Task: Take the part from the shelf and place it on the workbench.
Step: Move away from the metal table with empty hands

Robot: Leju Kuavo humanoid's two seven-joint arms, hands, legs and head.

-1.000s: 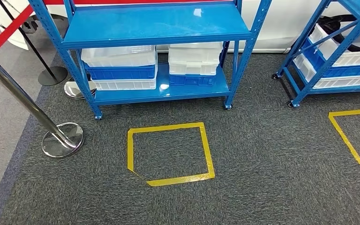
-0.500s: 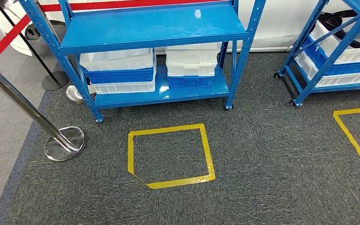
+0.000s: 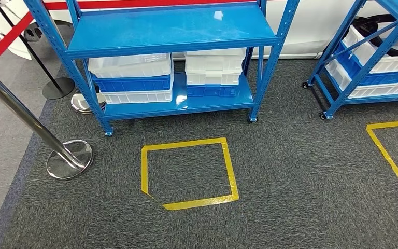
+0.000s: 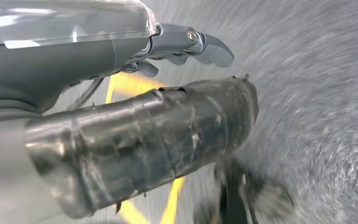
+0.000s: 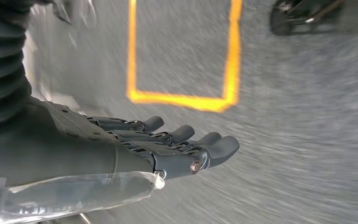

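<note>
We stand on dark grey carpet (image 3: 300, 197) marked with a yellow tape square (image 3: 188, 173) and part of another (image 3: 391, 150). Chrome stanchions (image 3: 68, 158) carry a red rope (image 3: 8, 35) beside a paler floor strip (image 3: 0, 150). A white wall (image 3: 316, 26) runs behind.

The place looks like a warehouse or factory demo floor: blue steel shelf racks (image 3: 173, 31) on castors hold stacked white and blue plastic bins (image 3: 132, 78), yellow tape squares (image 3: 188, 173) mark grey carpet, and chrome stanchions (image 3: 68, 158) carry a red barrier belt (image 3: 8, 33).
</note>
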